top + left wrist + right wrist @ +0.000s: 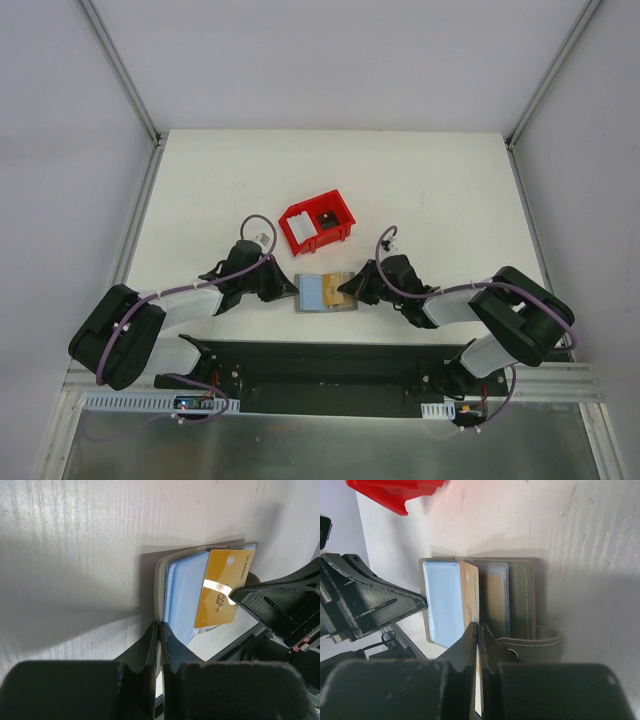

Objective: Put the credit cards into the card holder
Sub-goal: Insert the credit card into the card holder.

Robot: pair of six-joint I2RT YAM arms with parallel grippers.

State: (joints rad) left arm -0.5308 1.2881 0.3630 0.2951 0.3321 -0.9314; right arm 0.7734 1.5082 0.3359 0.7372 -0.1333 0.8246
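The card holder lies opened flat on the counter between the two arms, just in front of the red bin, where a white card and a darker card wait. The right jaws are clamped tight on the gold card, gripping one end while the free end hangs over the holder's clear sleeves. It looks tilted rather than flat, and I cannot tell whether its edge has entered a pocket. The left jaws are fully closed with nothing between them that I can make out (their tips bear on the holder's outer edge, seemingly pinning it). The step in hand, to my eye, is feeding this card in. To do it well, bring the card square to the slot mouth, lay it nearly flat and slide it slowly along its own length — with the left arm pressing so the holder doesn't skate across the counter — and let go only once the card is seated.
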